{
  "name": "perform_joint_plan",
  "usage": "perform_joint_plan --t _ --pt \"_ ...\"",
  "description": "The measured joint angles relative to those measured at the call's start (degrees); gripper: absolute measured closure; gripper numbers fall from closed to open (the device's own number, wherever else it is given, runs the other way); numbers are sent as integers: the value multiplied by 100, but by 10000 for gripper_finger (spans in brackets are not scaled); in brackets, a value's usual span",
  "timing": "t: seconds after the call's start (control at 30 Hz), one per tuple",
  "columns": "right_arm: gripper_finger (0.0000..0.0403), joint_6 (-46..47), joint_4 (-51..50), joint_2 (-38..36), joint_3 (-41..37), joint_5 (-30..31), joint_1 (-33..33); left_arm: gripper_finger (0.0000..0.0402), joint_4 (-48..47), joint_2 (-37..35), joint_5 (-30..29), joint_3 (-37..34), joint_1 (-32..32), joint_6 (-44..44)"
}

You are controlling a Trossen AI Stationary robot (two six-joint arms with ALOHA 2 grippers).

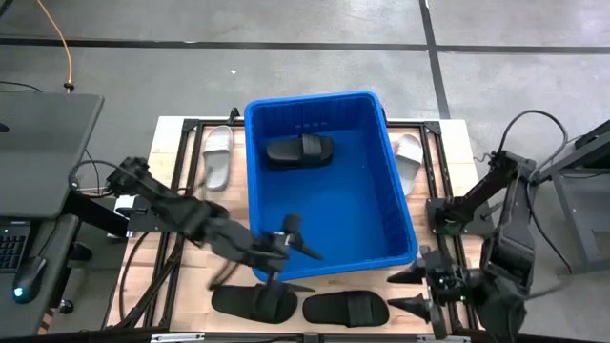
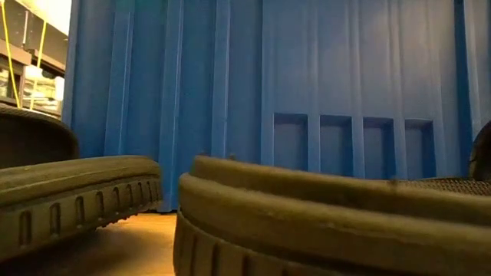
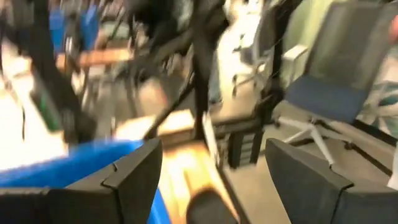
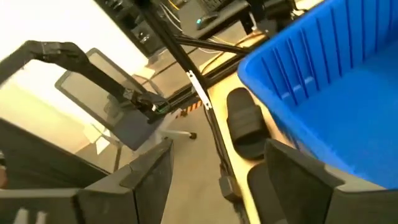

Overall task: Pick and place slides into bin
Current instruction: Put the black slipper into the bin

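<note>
A pale slide [image 1: 217, 155] lies near the surface's [image 1: 172, 167] far left corner, just outside the bin's [image 1: 400, 205] left wall, its long axis running far to near. The left gripper [image 1: 286, 240] hangs over the bin's near wall, jaws spread and holding nothing. Below it, along the near edge of the surface, a black slide [image 1: 254, 301] lies partly under the arm, with a second black slide [image 1: 346, 307] just to its right; both run lengthwise along that edge. Inside the bin, toward the far wall, one black slide [image 1: 299, 150] rests crosswise. Another pale slide [image 1: 410, 152] lies outside the bin's right wall near the far right corner, lengthwise far to near. The right gripper [image 1: 420, 289] is moving off the near right corner, jaws spread and empty.

The slides look light, rubbery and a little flexible, not fragile. The ribbed strap arching over the sole seems the surest place to pinch; the flat sole edge would likely slip.
</note>
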Motion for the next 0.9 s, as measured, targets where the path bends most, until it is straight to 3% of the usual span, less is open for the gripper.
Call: perform_joint_plan --t 0.1,0.23,0.47,0.57,0.7,0.8,0.9 --pt "164 586 92 173 2 85 250 126 335 -79 -76 -687 -47 -437" --pt "164 1801 194 557 2 293 810 126 624 -279 -7 -953 -106 -264" --pt "164 4613 192 1400 2 1539 1463 126 -232 -517 -69 -991 -150 636" --pt "164 5766 -199 1720 2 1217 1384 126 -132 -626 136 -1070 -154 723" --pt "164 6790 -760 2147 2 885 1146 126 1691 -724 630 -1999 -124 527" --pt "164 6831 -701 2296 2 894 950 126 3143 -970 764 -2995 -118 99" --pt "164 6817 -536 2361 2 1292 756 126 4126 -1426 707 -3896 -141 -66"
